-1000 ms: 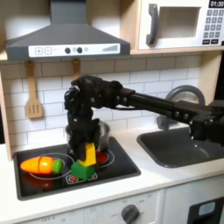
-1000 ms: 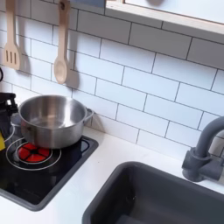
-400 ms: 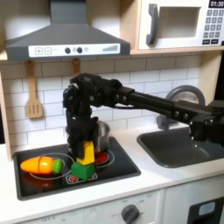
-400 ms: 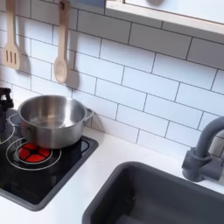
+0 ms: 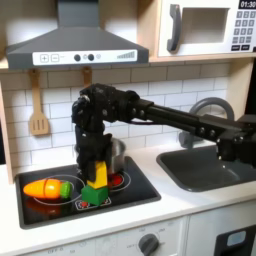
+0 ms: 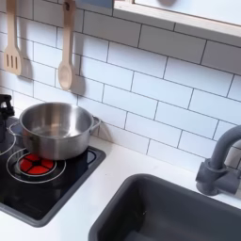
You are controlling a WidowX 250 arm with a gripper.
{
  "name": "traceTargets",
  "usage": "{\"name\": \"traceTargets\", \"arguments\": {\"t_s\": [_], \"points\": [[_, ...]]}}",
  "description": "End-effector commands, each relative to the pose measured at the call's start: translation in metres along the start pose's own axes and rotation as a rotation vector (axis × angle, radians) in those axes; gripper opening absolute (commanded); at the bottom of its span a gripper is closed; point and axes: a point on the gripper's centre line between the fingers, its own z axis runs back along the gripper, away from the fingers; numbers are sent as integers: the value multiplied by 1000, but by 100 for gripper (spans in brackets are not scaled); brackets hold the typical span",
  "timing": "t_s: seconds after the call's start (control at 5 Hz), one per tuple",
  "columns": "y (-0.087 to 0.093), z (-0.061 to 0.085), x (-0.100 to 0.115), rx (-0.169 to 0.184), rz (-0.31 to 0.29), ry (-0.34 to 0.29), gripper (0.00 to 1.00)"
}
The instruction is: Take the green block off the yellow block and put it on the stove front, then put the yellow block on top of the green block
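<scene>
Gripper (image 5: 97, 170): in the first exterior view it points down over the stove front, closed on the yellow block.
Yellow block (image 5: 99, 176): held between the fingers, directly above the green block; whether the 2 touch cannot be told.
Green block (image 5: 95, 194): rests on the stove front (image 5: 120, 198) near its front edge, at 3 o'clock from the toy vegetable (image 5: 48, 187).
Pot (image 6: 54, 128): in the second exterior view, steel, at 12 o'clock from a red burner (image 6: 36, 164).
Sink (image 6: 160, 213): at 3 o'clock from the stove, set in the desk (image 6: 99, 200).
</scene>
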Motion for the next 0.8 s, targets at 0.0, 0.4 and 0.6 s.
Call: {"name": "traceTargets", "arguments": {"t_s": [0.0,0.4,0.6], "points": [[2,-4,1,6,-4,5,0],[1,-12,0,10,-7,27,0],[2,-10,1,8,0,17,0]]}}
